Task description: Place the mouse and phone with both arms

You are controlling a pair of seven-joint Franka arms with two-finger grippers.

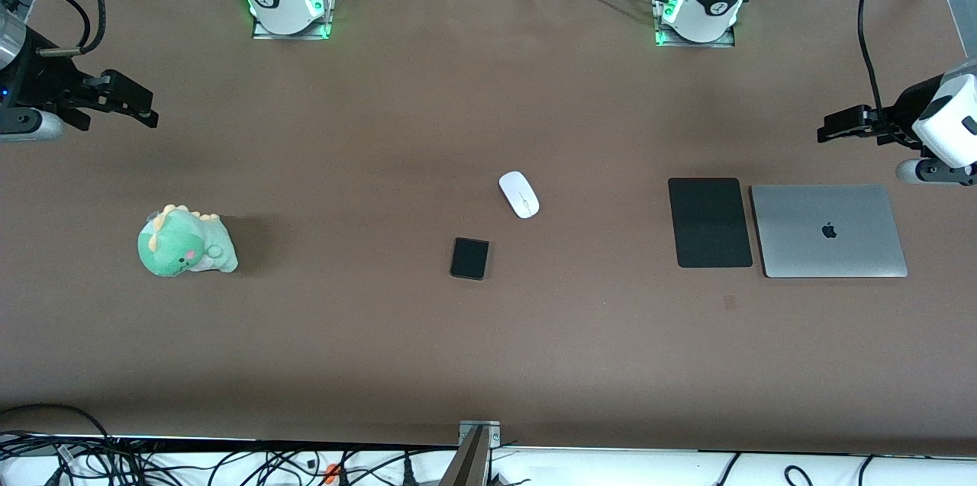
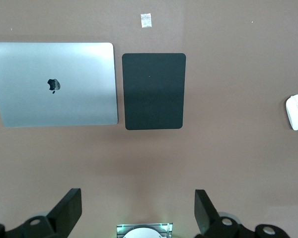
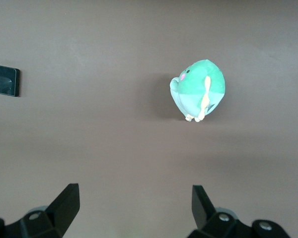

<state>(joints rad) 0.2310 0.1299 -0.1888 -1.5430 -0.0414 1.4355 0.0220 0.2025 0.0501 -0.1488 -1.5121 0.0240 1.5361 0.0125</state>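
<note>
The white oval mouse [image 1: 519, 194] lies near the middle of the brown table; it also shows in the left wrist view [image 2: 297, 111]. The small black phone [image 1: 469, 258] lies flat, nearer to the front camera than the mouse, and shows in the right wrist view [image 3: 5, 80]. My left gripper [image 1: 828, 127] hangs open and empty above the table at the left arm's end, over bare table [image 2: 138, 208] beside the laptop. My right gripper [image 1: 145, 111] hangs open and empty above the right arm's end [image 3: 135, 206].
A matte black mouse pad [image 1: 710, 222] lies beside a closed silver laptop [image 1: 829, 230] toward the left arm's end. A green plush dinosaur [image 1: 184, 242] sits toward the right arm's end. A metal bracket [image 1: 478, 432] stands at the table's near edge.
</note>
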